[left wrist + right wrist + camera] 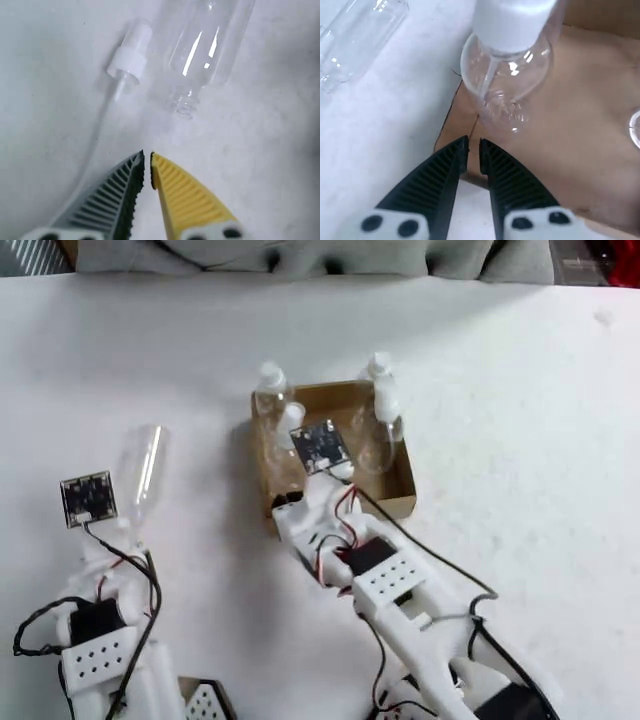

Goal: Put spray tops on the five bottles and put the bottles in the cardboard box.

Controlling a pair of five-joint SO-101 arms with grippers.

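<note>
1. left gripper (148, 161): grey and yellow jaws all but closed, empty, over the white table (45, 125).
2. clear uncapped plastic bottle (207, 45) lies on its side, white spray top (130, 56) with thin tube just beside it.
3. right gripper (474, 148): black jaws all but closed, empty, at the edge of the brown cardboard box (580, 125), near a capped clear bottle (507, 70) inside.
4. risk: the lying bottle may roll when pinched; the tube may miss the neck.

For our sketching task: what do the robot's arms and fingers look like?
Both arms are white plastic with black motors, red and black cables, and a square black board per wrist. Left gripper fingers: ribbed, one grey, one yellow. Right gripper fingers: ribbed, black.
</note>
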